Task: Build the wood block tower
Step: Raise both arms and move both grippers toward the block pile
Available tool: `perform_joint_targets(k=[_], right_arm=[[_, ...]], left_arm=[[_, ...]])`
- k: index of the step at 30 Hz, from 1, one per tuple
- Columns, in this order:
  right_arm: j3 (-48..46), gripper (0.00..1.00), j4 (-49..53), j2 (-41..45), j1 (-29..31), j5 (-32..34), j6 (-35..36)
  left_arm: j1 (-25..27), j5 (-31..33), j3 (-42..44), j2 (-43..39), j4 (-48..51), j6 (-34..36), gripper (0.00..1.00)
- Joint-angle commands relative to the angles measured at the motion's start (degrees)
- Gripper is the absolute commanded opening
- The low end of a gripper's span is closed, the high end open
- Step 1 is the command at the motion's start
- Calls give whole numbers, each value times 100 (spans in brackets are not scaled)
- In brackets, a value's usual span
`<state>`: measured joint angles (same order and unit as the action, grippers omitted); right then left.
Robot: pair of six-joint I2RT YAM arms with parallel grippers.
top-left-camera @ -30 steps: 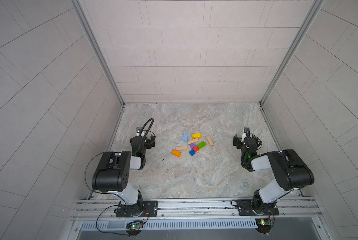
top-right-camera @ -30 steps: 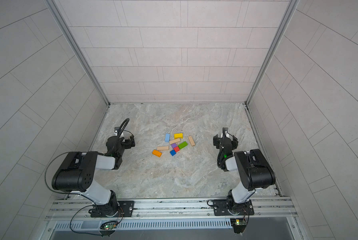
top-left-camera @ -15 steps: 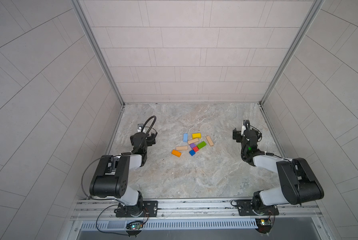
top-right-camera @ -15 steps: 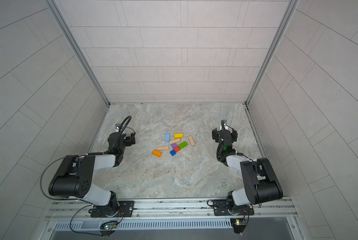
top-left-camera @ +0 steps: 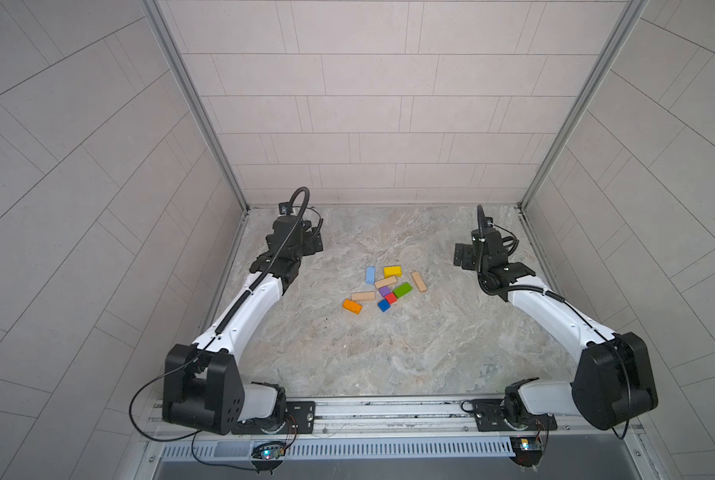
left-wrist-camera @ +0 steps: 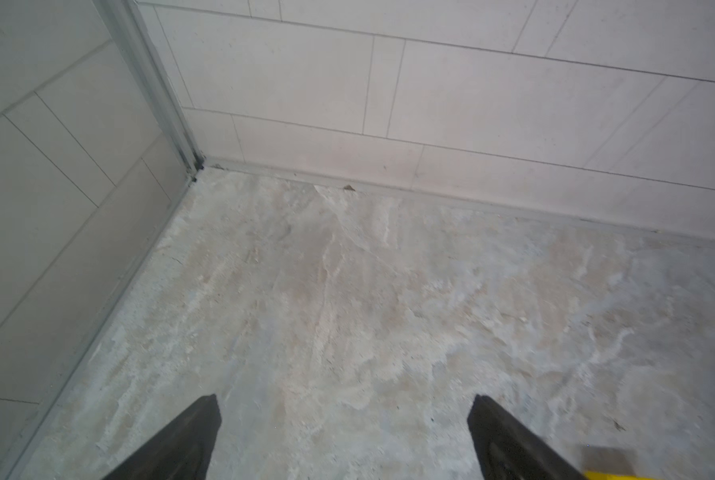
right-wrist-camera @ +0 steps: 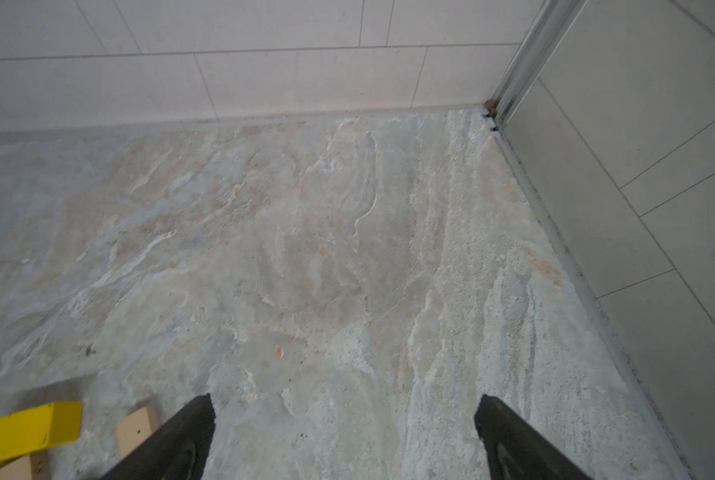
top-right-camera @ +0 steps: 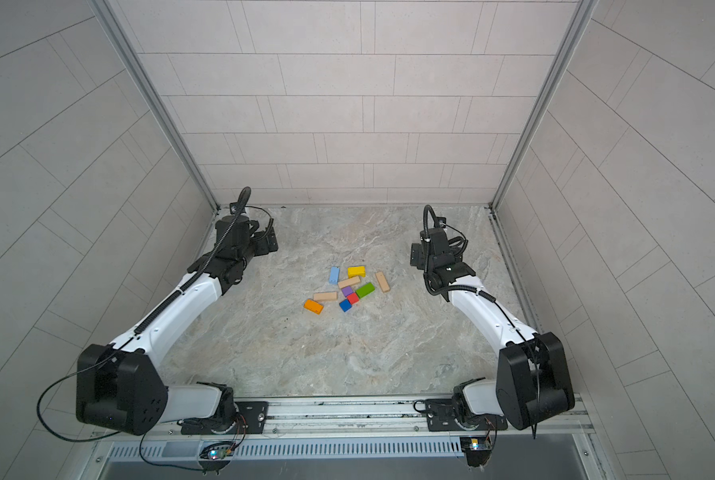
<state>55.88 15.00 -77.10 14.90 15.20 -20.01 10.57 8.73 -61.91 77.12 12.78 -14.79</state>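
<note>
The wood blocks lie loose and flat mid-table in both top views; no tower shows. They include a light-blue oblong (top-left-camera: 370,275), a yellow oblong (top-left-camera: 393,271), a green oblong (top-left-camera: 402,289), an orange oblong (top-left-camera: 352,306), three tan oblongs (top-left-camera: 363,296), a purple cube (top-left-camera: 384,291), a red cube (top-left-camera: 391,298) and a blue cube (top-left-camera: 383,305). My left gripper (top-left-camera: 313,244) (left-wrist-camera: 343,403) hangs open and empty over bare table, left of the cluster. My right gripper (top-left-camera: 462,255) (right-wrist-camera: 345,401) is open and empty to the right, beside the yellow oblong (right-wrist-camera: 27,428) and a tan oblong (right-wrist-camera: 136,428).
Tiled walls close the marbled table (top-left-camera: 389,357) on the left, back and right. The left wrist view faces the back-left corner (left-wrist-camera: 198,166), the right wrist view the back-right corner (right-wrist-camera: 493,112). A metal rail (top-left-camera: 389,409) with both arm bases runs along the front.
Both arms have stretched out from a folded pose, carrying the grippers toward the back wall. Both stay open. The blocks have not moved.
</note>
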Motion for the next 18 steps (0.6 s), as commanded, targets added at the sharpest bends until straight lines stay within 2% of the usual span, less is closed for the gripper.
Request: perform_joint_targets(k=[1,4,10,15,18], right_arm=[[249,100,1166,-67,210,-603,-371],[336,99,1294,-234,431,-1290,-290],[524,95,1393,-719,1076,-1505,278],[1165,92,2092,-1296,1315,-1699,662],[1286,89,2123,-1504,1430,-1917,785]], left_arm=[[16,-883,-245,-107,1817,-397,100],[26,-1549,-259,-169,2208,-464,100],[251,-2929,-226,-242,2234,-217,100],[657,-3154,-102,-430,2190,-88,100],[786,-3334,-141,-497,2244,-77,100]])
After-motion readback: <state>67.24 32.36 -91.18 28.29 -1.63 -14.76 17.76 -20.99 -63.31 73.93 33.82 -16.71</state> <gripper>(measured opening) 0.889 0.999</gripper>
